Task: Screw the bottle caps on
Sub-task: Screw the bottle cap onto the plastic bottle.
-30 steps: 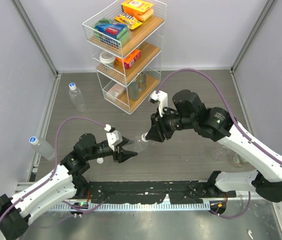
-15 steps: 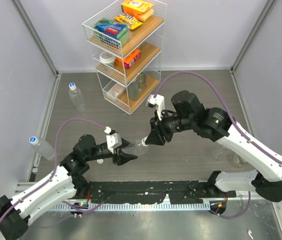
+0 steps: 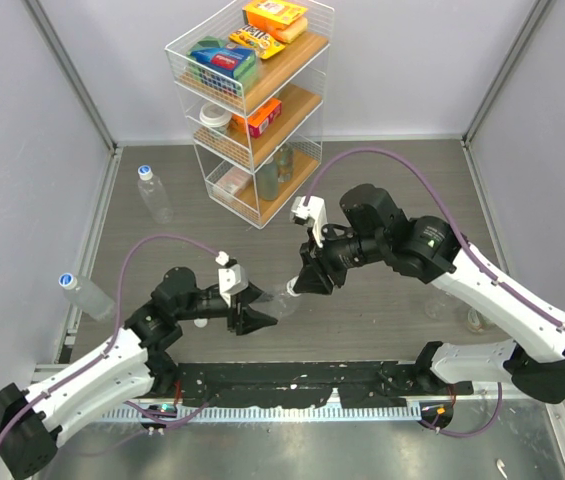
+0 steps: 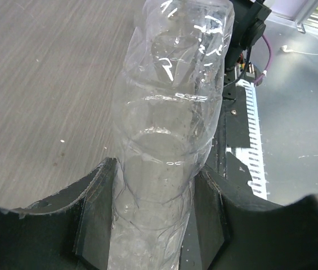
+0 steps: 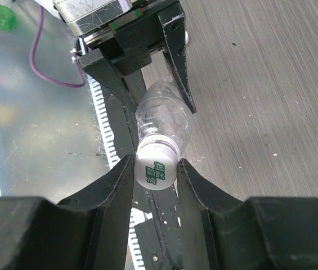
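A clear ribbed bottle (image 3: 280, 298) hangs above the table between my two grippers. My left gripper (image 3: 260, 316) is shut on its body; in the left wrist view the bottle (image 4: 170, 135) fills the gap between the black fingers of the left gripper (image 4: 153, 208). My right gripper (image 3: 303, 284) is shut on a white cap with green print (image 5: 155, 169) that sits on the bottle's neck. In the right wrist view the right gripper (image 5: 155, 173) has both fingers touching the cap's sides, with the bottle's body (image 5: 165, 115) and the left gripper (image 5: 147, 67) behind it.
Two capped bottles stand on the left, one (image 3: 153, 196) near the back and one (image 3: 84, 294) by the left wall. More clear bottles (image 3: 459, 310) stand under the right arm. A wire shelf rack (image 3: 252, 100) with boxes stands at the back.
Both grippers and the bottle between them have shifted slightly toward the near edge. The right wrist has turned a little. Both grips are unchanged.
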### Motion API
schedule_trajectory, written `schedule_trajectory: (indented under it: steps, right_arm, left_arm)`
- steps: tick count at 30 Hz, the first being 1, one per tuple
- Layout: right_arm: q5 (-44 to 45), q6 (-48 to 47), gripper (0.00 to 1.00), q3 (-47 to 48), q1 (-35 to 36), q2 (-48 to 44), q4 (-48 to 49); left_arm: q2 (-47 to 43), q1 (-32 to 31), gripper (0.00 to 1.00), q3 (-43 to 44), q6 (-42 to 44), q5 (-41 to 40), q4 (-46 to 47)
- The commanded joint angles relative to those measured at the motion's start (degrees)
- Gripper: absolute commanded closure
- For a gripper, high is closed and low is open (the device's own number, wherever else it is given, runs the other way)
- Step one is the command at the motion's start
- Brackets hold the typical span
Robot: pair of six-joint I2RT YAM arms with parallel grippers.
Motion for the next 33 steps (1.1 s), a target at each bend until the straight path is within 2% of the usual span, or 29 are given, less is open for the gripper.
schedule_trajectory:
  steps: [1,7,12,18,23,27,30,33]
  right_arm:
    - [2.8,-0.8,0.99,-2.3,1.3,0.7,-0.1]
    - [6.2,0.0,0.99,-2.3,1.3,1.4,-0.5]
    - [9.4,7.9,0.99,-4.5,1.3,0.1,2.4]
    - [10.0,15.7,0.99,-5.7,1.2,0.8,3.5]
    - [5.7,16.5,0.99,-6.1,1.2,-0.2,4.3]
    - [0.3,14.6,0.99,-6.6,1.3,-1.9,5.3]
    - [-0.6,13.5,0.99,-6.4,1.2,-2.2,4.5]
    - [-3.6,12.9,0.99,-7.4,1.3,-2.2,6.2]
  left_arm:
    - [2.2,0.0,0.79,5.4,-5.1,1.2,11.0]
    - [6.8,-0.1,0.79,7.1,-7.7,0.7,13.3]
    - [8.0,0.0,0.82,6.3,-8.2,0.9,19.1]
    - [6.8,-0.1,0.84,6.5,-5.0,1.4,19.8]
    - [2.4,0.0,0.85,5.0,0.2,5.1,19.1]
    - [-3.1,-0.1,0.85,2.5,1.0,3.7,20.4]
    - [-6.1,0.0,0.85,2.0,0.7,1.7,19.3]
    - [-6.2,-0.1,0.85,2.2,0.0,1.2,19.3]
